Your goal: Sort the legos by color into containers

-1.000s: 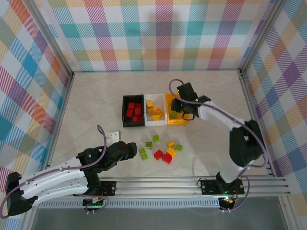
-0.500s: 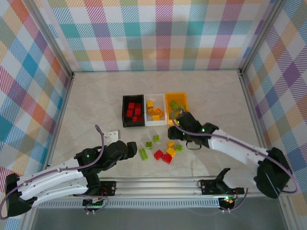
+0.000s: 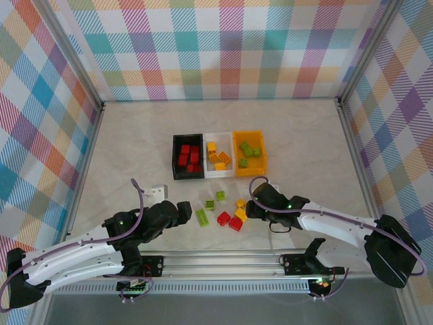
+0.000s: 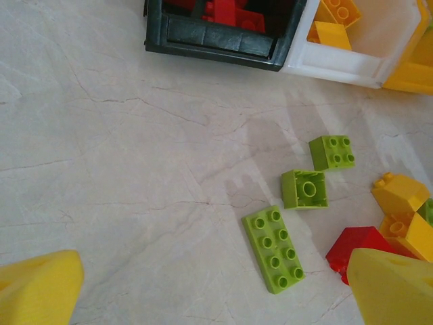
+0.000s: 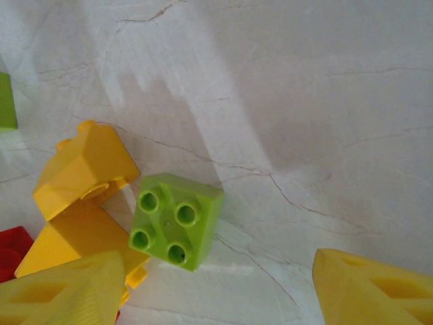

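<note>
Three containers stand in a row: a black bin (image 3: 176,157) with red legos, a white bin (image 3: 218,173) with yellow ones, an orange-yellow bin (image 3: 263,157) with green ones. Loose legos lie nearer: a long green brick (image 3: 201,217) (image 4: 274,248), two small green ones (image 4: 304,188) (image 4: 332,152), red bricks (image 3: 223,217) and yellow bricks (image 3: 240,214). My right gripper (image 3: 251,208) (image 5: 216,291) hovers open over a green 2x2 brick (image 5: 176,220) beside yellow bricks (image 5: 84,169). My left gripper (image 3: 183,214) (image 4: 213,291) stands open and empty, just left of the long green brick.
A small white camera mount sits left of the pile, on the left arm. The metal rail (image 3: 230,261) runs along the near edge. Checked walls enclose the marble table (image 3: 135,149) on three sides.
My right arm has swung back from the orange-yellow bin to the loose pile, lowering over the green 2x2 brick, its jaws wider apart. The left arm has barely shifted.
</note>
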Robot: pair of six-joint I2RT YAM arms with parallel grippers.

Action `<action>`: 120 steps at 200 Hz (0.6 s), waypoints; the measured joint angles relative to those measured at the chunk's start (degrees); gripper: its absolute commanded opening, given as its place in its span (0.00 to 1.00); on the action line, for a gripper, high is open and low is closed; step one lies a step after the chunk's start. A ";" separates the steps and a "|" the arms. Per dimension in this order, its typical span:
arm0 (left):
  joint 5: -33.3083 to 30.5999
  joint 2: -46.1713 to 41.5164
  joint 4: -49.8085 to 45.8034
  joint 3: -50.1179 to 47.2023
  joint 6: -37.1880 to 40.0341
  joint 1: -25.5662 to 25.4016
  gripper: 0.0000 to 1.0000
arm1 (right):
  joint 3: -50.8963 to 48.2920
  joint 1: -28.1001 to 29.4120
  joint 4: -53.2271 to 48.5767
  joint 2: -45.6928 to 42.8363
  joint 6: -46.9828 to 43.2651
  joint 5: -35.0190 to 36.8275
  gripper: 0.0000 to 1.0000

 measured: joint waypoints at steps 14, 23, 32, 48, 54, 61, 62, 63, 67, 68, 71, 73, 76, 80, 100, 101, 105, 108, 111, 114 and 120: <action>0.00 -0.26 0.07 -0.33 -0.17 0.00 1.00 | 0.04 0.00 1.16 1.86 0.02 -0.02 0.74; 0.00 -0.35 0.02 -0.52 -0.22 0.00 1.00 | 0.28 -0.02 1.46 3.04 0.17 -0.02 0.73; 0.00 -0.35 -0.02 -0.61 -0.35 0.00 1.00 | 0.81 -0.11 1.84 4.28 0.48 -0.11 0.72; 0.02 -0.35 0.00 -0.66 -0.37 0.00 1.00 | 2.23 -0.24 2.49 6.23 0.90 -0.09 0.69; 0.02 -0.35 0.02 -0.68 -0.37 0.00 1.00 | 2.56 -0.28 2.86 6.99 1.01 -0.07 0.66; 0.02 -0.35 0.02 -0.70 -0.39 0.00 1.00 | 2.91 -0.28 3.02 7.98 1.11 -0.07 0.62; 0.02 -0.35 0.02 -0.70 -0.37 0.00 1.00 | 2.91 -0.28 3.02 8.11 1.07 -0.07 0.62; 0.00 -0.35 0.04 -0.72 -0.37 0.00 1.00 | 2.95 -0.28 3.04 8.31 1.20 -0.02 0.61; 0.02 -0.35 0.09 -0.74 -0.39 0.00 1.00 | 3.04 -0.31 3.21 8.74 1.51 -0.07 0.59; 0.02 -0.35 0.11 -0.79 -0.39 0.00 1.00 | 3.08 -0.33 3.26 8.92 1.42 -0.09 0.59; 0.00 -0.35 0.11 -0.81 -0.39 0.00 1.00 | 3.21 -0.42 3.37 9.18 1.62 0.00 0.57; 0.02 -0.35 0.11 -0.87 -0.39 0.00 1.00 | 3.30 -0.50 3.37 9.35 1.84 -0.07 0.55; 0.00 -0.35 0.13 -0.92 -0.39 0.00 1.00 | 3.43 -0.63 3.34 9.64 1.68 -0.04 0.53; 0.02 -0.35 0.13 -1.03 -0.39 0.00 1.00 | 3.50 -0.72 3.34 10.05 2.10 -0.02 0.51; 0.02 -0.35 0.09 -1.49 -0.39 0.00 1.00 | 3.78 -1.42 2.71 11.19 2.36 0.42 0.38; 0.02 -0.35 0.09 -1.51 -0.39 0.00 1.00 | 3.80 -1.44 2.62 11.17 2.12 0.37 0.38; 0.02 -0.35 0.11 -1.51 -0.39 0.00 1.00 | 3.80 -1.49 2.47 11.13 2.34 0.42 0.36; 0.02 -0.35 0.11 -1.51 -0.39 0.00 1.00 | 3.82 -1.49 2.29 11.08 2.01 0.44 0.35; 0.02 -0.35 0.13 -1.51 -0.37 0.00 1.00 | 3.82 -1.49 2.10 11.06 2.16 0.46 0.33; 0.02 -0.35 0.13 -1.51 -0.39 0.00 1.00 | 3.82 -1.49 1.86 11.02 1.99 0.63 0.32; 0.02 -0.35 0.13 -1.51 -0.39 0.00 1.00 | 3.82 -1.57 1.60 10.91 1.88 0.70 0.31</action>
